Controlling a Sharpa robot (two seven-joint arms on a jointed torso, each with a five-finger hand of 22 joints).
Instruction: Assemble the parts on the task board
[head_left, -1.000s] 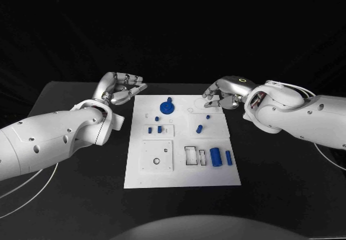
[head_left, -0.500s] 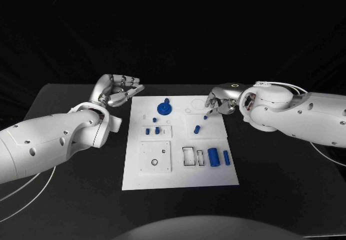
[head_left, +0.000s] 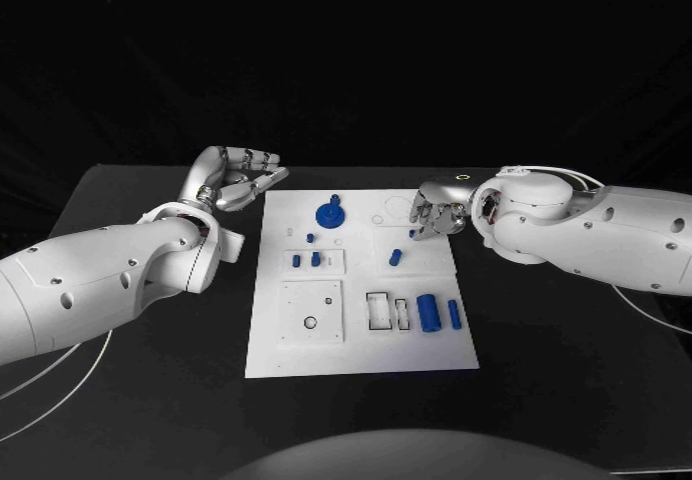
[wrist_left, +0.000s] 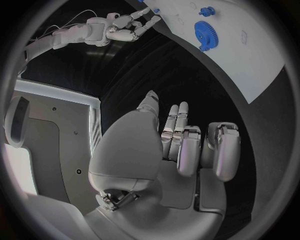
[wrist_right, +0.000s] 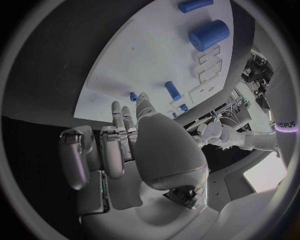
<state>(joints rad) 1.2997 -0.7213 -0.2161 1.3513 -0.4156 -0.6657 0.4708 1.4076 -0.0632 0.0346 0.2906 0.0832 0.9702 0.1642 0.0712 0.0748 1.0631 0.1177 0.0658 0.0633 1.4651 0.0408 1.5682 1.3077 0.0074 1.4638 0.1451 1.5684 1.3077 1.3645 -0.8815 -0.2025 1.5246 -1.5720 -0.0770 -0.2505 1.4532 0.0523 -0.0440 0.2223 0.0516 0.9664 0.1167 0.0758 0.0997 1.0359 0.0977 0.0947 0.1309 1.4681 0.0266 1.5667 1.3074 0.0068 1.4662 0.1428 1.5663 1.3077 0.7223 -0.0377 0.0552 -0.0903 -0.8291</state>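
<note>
The white task board (head_left: 361, 345) lies mid-table. On it are a blue gear (head_left: 332, 214), short pegs (head_left: 297, 260), a slanted peg (head_left: 395, 257), a small peg (head_left: 413, 234), a thick cylinder (head_left: 428, 307) and a thin one (head_left: 456, 314). My right hand (head_left: 437, 210) hovers over the board's far right part. In the right wrist view its thumb and nearest fingertips (wrist_right: 141, 100) reach the small peg (wrist_right: 133, 96), and I cannot tell whether they grip it. My left hand (head_left: 235, 180) hangs beyond the board's far left corner, its fingers (wrist_left: 187, 150) curled on nothing.
Bare black table (head_left: 562, 340) surrounds the board. Rectangular slots (head_left: 381, 311) and a square plate with a round hole (head_left: 312, 322) mark the board's near half. The left wrist view shows the gear (wrist_left: 205, 34) and the right hand (wrist_left: 125, 27).
My right hand has dropped lower and drawn in toward the small peg at the board's far right. The left hand and the parts stay put.
</note>
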